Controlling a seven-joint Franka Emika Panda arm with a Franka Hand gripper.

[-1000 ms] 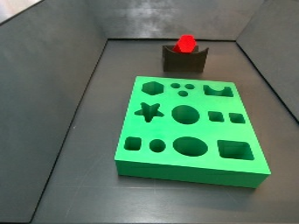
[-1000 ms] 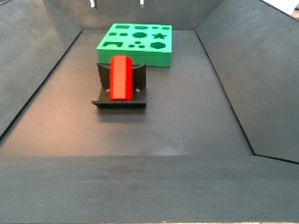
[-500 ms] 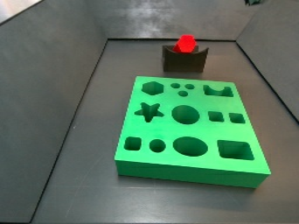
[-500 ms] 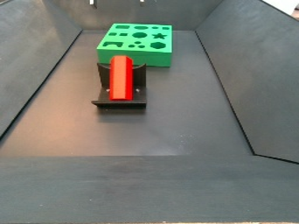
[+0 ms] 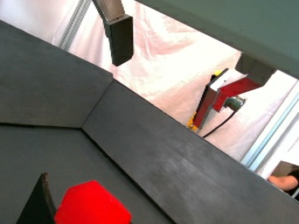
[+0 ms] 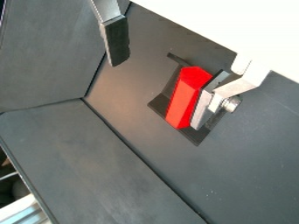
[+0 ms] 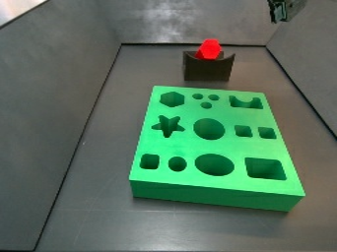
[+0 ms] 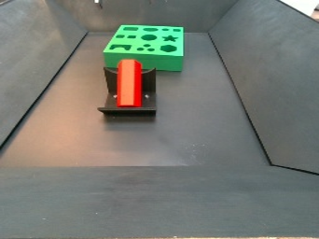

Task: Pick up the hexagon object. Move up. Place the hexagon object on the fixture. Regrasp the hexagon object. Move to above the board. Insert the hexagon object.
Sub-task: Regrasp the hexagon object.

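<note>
Hexagon object (image 8: 127,82): laid lengthwise in the notch of the fixture (image 8: 129,103), long axis running toward the board (image 8: 147,47) just beyond, as shown in a side view. In a side view from the board's end, only its red end (image 7: 208,47) is seen above the fixture (image 7: 208,67); the gripper (image 7: 279,9) is glimpsed at the upper edge, high and well apart. In a wrist view, the object (image 6: 184,94) lies nearer one finger (image 6: 222,94) than the other (image 6: 114,37); jaws apart, nothing held. Regrasp is judged pending.
</note>
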